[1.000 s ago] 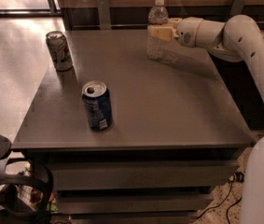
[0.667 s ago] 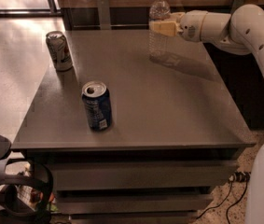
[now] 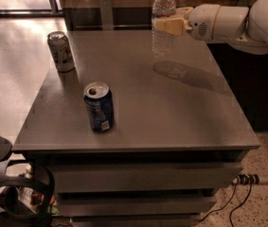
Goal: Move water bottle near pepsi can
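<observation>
The water bottle [image 3: 163, 13], clear and ribbed with a white cap, hangs upright above the far middle of the grey table [image 3: 181, 112], clear of the surface. My gripper [image 3: 167, 24] reaches in from the right and is shut on the bottle's middle with pale yellow fingers [image 3: 171, 26]. The bottle's shadow lies on the tabletop below and to the right. The pepsi can [image 3: 98, 107], dark blue with a silver top, stands upright at the front left of the table, well away from the bottle.
A silver-white can [image 3: 61, 51] stands at the table's far left edge. The white arm [image 3: 237, 20] spans the far right. A dark wall panel runs behind the table. Cables and a power strip [image 3: 249, 178] lie on the floor at right, dark gear at lower left.
The gripper has lifted the water bottle off the table and carried it slightly toward the front. Both cans have stayed put.
</observation>
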Robot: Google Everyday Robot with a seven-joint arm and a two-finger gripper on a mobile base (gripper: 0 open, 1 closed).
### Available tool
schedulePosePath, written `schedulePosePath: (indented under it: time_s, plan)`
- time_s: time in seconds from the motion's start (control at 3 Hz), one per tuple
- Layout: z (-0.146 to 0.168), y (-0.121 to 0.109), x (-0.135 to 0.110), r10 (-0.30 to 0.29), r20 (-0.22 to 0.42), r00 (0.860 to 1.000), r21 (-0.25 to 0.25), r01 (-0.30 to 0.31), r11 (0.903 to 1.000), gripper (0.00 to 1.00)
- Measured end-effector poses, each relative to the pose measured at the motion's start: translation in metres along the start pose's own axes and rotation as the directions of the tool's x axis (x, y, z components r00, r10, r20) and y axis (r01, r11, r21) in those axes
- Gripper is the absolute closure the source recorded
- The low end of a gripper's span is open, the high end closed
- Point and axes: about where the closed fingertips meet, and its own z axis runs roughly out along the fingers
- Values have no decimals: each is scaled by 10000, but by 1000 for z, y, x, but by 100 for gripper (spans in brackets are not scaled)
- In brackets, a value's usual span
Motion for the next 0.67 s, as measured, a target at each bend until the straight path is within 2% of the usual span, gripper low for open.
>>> schedulePosePath:
  time_s: [0.33, 0.67]
  plan:
    - [-14, 57, -2, -237, 134, 9996, -288, 240, 9993, 100]
    - [-24, 94, 4, -272, 112, 9996, -350, 276, 9990, 100]
